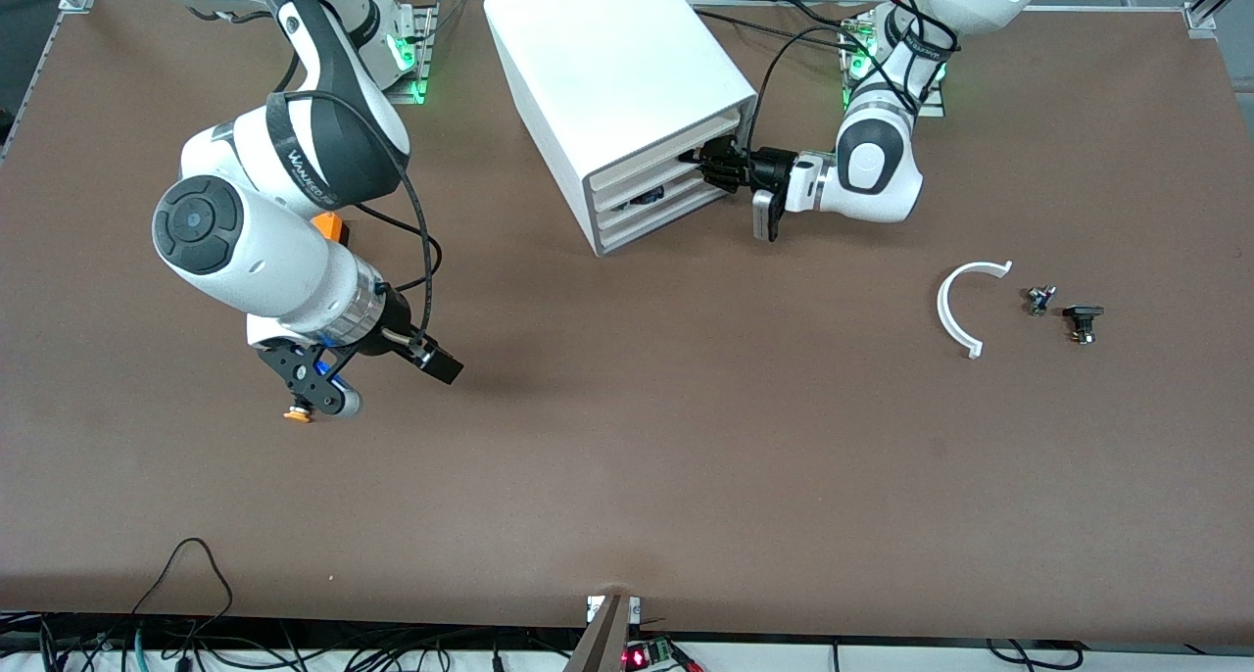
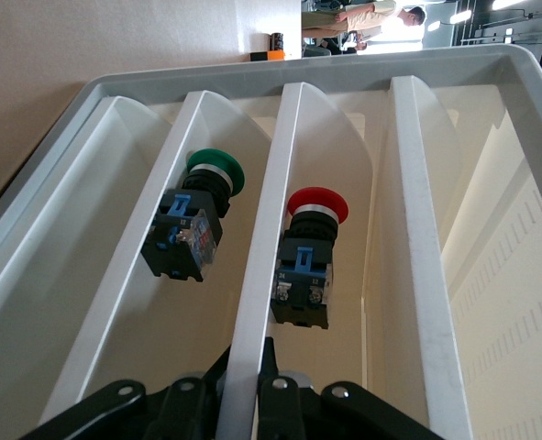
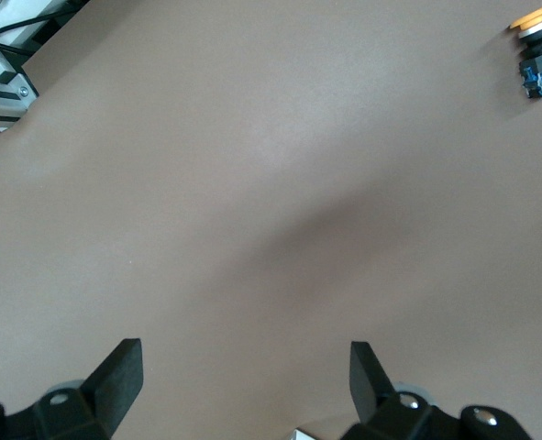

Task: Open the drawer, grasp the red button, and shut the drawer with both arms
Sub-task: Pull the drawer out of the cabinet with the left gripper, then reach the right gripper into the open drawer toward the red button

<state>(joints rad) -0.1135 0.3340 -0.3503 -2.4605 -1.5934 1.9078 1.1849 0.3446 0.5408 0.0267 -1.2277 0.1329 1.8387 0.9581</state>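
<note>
The white cabinet (image 1: 607, 74) stands near the arms' bases, its stacked drawers facing the left arm's end of the table. My left gripper (image 1: 713, 168) is at the drawer (image 1: 654, 174) front. In the left wrist view the left gripper (image 2: 248, 367) is shut on the white front edge of a drawer (image 2: 344, 78). The button (image 2: 309, 261), red-capped with a black-and-blue body, lies in the compartment beside that edge. My right gripper (image 1: 318, 378) hangs open over bare table at the right arm's end, and the right wrist view shows nothing between the right gripper (image 3: 243, 367) fingers.
A green-capped button (image 2: 197, 220) lies in the neighbouring compartment. An orange-capped button (image 1: 297, 414) (image 3: 541, 50) lies on the table by the right gripper, and an orange cube (image 1: 328, 226) sits under the right arm. A white curved piece (image 1: 955, 310) and two small dark parts (image 1: 1040, 300) (image 1: 1083, 321) lie toward the left arm's end.
</note>
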